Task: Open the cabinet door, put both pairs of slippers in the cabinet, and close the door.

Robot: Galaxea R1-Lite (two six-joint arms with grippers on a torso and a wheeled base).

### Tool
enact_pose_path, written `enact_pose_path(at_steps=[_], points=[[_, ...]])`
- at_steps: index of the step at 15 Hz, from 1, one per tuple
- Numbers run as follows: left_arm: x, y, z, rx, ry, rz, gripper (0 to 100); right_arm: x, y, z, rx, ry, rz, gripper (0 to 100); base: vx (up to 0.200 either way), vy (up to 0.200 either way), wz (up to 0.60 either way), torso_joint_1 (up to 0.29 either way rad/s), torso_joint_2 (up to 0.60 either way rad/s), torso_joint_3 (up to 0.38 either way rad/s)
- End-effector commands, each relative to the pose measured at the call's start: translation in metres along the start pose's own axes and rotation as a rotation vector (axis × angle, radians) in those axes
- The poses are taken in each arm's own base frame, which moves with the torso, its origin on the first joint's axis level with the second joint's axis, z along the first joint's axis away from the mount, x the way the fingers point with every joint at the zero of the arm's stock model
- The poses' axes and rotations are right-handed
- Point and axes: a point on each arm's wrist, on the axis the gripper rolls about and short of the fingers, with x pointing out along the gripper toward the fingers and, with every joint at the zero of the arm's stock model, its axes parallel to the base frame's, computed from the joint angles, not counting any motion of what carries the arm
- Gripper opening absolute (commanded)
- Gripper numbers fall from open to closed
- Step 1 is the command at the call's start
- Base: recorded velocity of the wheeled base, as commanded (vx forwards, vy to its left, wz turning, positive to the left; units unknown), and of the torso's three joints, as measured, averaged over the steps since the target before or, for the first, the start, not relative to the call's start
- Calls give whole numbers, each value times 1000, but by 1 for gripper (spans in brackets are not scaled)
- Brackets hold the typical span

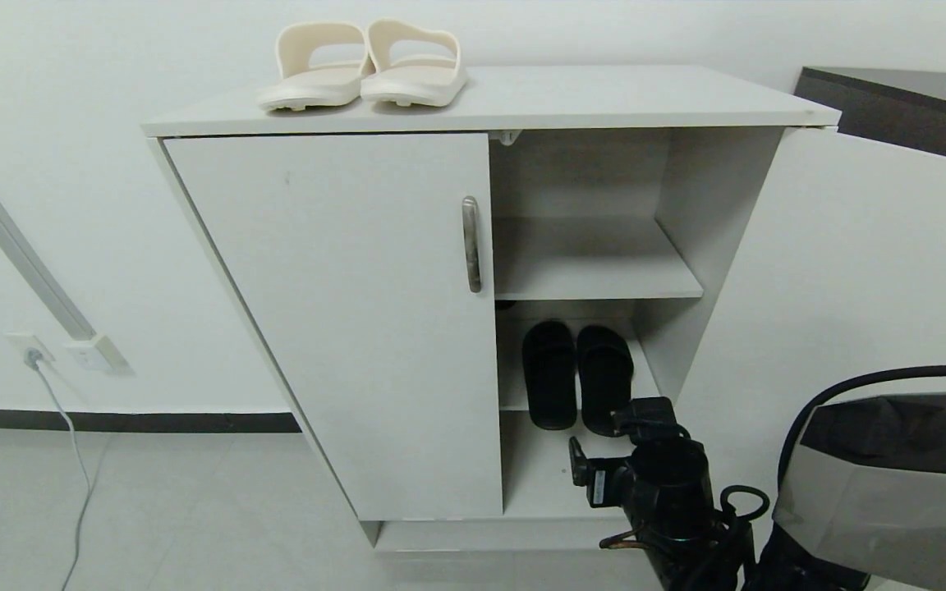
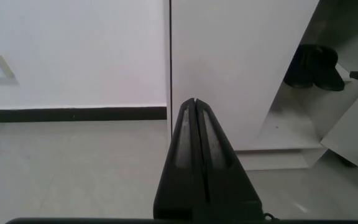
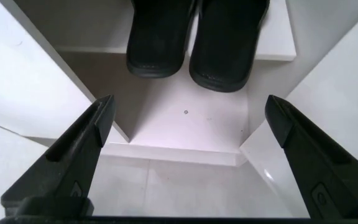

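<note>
Taking the cabinet (image 1: 645,94) as the reference: its right door (image 1: 851,287) is swung wide open and its left door (image 1: 342,328) is closed, with the handle (image 1: 471,245) at the inner edge.

1. Black slippers (image 1: 576,373): stowed. The pair lies side by side on the lower shelf (image 1: 512,400) behind the open door, long axes running front to back, near ends overhanging the shelf edge slightly. The upper shelf (image 1: 596,263) carries nothing.
2. Beige slippers (image 1: 362,66): not yet stowed. The pair sits on the cabinet top, above the closed left door and close to the front edge. The two touch along their inner sides, and their long axes run front to back.
3. Right claw (image 3: 189,102): wide and holding nothing. It sits low before the bottom compartment, just below and in front of the black slippers.
4. Left claw (image 2: 194,106): pressed together and holding nothing. It is low, facing the foot of the closed left door.

Governing relation: the beige slippers lie high above both claws and toward the cabinet's left half. The left arm is judged to be on the nearer side, but its claw would have to open first. The right claw, already wide, would have to rise and cross leftward. With the long axes front to back, a grasp across the front ends looks the most direct.
</note>
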Motion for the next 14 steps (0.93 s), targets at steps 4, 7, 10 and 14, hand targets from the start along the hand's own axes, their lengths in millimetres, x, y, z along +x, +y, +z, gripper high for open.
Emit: enact_pose_path(at_steps=[4,7,10,14], points=[[0,0,0,2,1,1,0,-2,-1,3,6,-15,3,100,0,0,0,0,0,0],[0,0,0,2,1,-1,0,-3,-1,3,6,-15,3,100,0,0,0,2,1,32],[0,0,0,2,1,-1,0,-4,-1,2,2,-11,7,100,0,0,0,5,1,158],[0,0,0,4,1,-2,0,-6,0,1,-2,-11,11,100,0,0,0,-1,4,192]])
